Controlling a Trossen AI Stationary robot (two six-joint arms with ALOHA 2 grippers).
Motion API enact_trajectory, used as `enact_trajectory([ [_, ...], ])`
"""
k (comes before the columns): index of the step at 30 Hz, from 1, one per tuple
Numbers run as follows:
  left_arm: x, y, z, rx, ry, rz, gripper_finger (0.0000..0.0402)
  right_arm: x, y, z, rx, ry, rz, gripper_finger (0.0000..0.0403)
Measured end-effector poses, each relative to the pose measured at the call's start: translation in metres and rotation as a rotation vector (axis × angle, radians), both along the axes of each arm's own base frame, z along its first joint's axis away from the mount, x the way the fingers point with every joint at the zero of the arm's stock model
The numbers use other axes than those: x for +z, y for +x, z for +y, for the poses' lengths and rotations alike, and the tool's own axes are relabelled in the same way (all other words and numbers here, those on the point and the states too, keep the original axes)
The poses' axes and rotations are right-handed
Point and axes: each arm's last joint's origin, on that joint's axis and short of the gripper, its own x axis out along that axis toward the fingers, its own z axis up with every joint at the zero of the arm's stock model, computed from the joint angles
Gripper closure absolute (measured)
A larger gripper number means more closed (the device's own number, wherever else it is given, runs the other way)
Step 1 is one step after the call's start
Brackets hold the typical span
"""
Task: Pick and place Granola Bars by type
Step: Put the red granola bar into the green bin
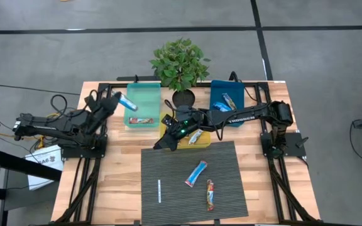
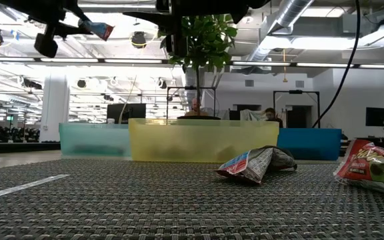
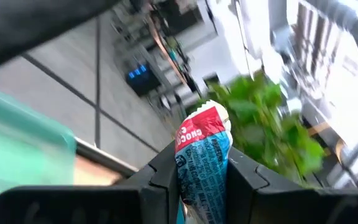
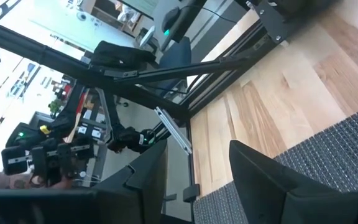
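My left gripper (image 1: 117, 98) is shut on a blue granola bar (image 1: 129, 103) and hangs above the teal bin's (image 1: 144, 94) left edge; the low view shows the bar (image 2: 97, 29) high up. My right gripper (image 4: 194, 180) stands open and empty above the mat's far left corner (image 1: 159, 143). On the dark mat (image 1: 168, 169) lie a blue bar (image 1: 196, 174) and a red-and-green bar (image 1: 210, 195), flat on their broad sides. One bar (image 1: 142, 120) lies in the teal bin, one (image 1: 195, 137) in the yellow bin (image 1: 203, 143), two (image 1: 229, 101) in the blue bin (image 1: 219, 94). My left gripper pinches the blue bar (image 3: 199, 180) between its two fingers (image 3: 157, 180), along the wrapper's flat sides. The fingers point about level from the table's left side, along the bar. The bar's red-and-white free end (image 3: 205, 121) sticks out past the fingertips, lifted clear above the teal bin.
A potted plant (image 1: 180, 61) stands behind the bins at the table's far edge. A thin white stick (image 1: 159, 191) lies on the mat's left part. My right arm (image 1: 244, 116) stretches across the yellow and blue bins. Bare wood lies left of the mat (image 1: 118, 182).
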Motion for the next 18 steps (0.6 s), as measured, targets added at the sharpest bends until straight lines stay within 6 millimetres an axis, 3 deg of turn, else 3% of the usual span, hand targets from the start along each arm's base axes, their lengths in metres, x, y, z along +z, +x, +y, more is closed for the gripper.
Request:
enact_trajectory([
  [8, -0.005, 0.002, 0.002, 0.179, -0.073, -0.069, 0.0325, 0.000, 0.000, 0.000, -0.009, 0.027, 0.018, 0.0243],
  [18, -0.033, 0.010, 0.002, 0.248, -0.181, -0.085, 0.0324, 0.000, 0.000, 0.000, -0.014, 0.044, 0.028, 0.0244],
])
